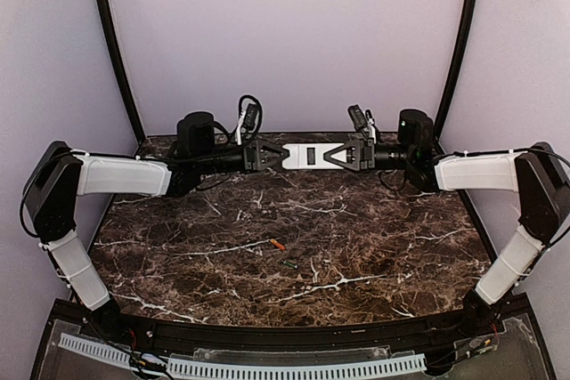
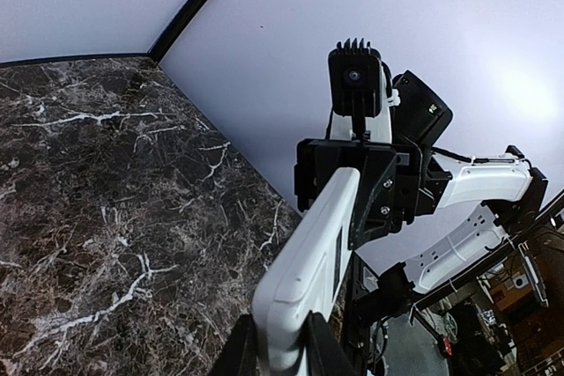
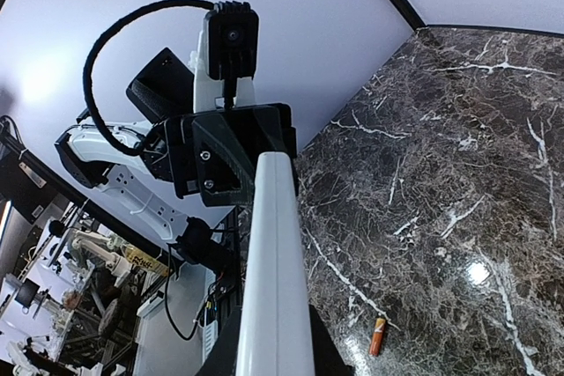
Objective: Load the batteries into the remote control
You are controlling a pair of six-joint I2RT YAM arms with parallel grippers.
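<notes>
Marble tabletop (image 1: 356, 220), remote control (image 1: 298, 156) horizontal, long axis left-right

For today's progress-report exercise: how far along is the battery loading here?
Done: the remote control is lifted off the marble table, dark recess facing up. In hand: the left hand and right hand each clamp one end. Left: the orange battery and the dark battery lie on the table, neither loaded.

Pale lilac walls (image 1: 285, 33) curved behind a dark, white-veined marble tabletop (image 1: 356, 220), framed by two black poles (image 1: 112, 42).
</notes>
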